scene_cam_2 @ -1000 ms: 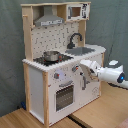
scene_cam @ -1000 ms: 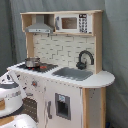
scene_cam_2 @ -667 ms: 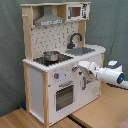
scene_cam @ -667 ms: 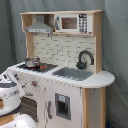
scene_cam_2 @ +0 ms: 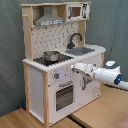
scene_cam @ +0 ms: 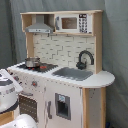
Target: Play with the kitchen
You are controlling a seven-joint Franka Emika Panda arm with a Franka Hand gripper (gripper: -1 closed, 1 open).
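The kitchen [scene_cam_2: 60, 65] stands on the desk [scene_cam_2: 95, 112] in the second exterior view, a pot [scene_cam_2: 50, 55] on its hob [scene_cam_2: 52, 60], the sink [scene_cam_2: 82, 50] to the second exterior view's right, the hand [scene_cam_2: 74, 68] near the front panel.

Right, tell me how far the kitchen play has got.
Nothing looks finished: in both exterior views the kitchen has its oven door shut, and the pot sits on the hob. In hand: in the second exterior view the gripper is at the front panel near the knobs. Everything else is left.
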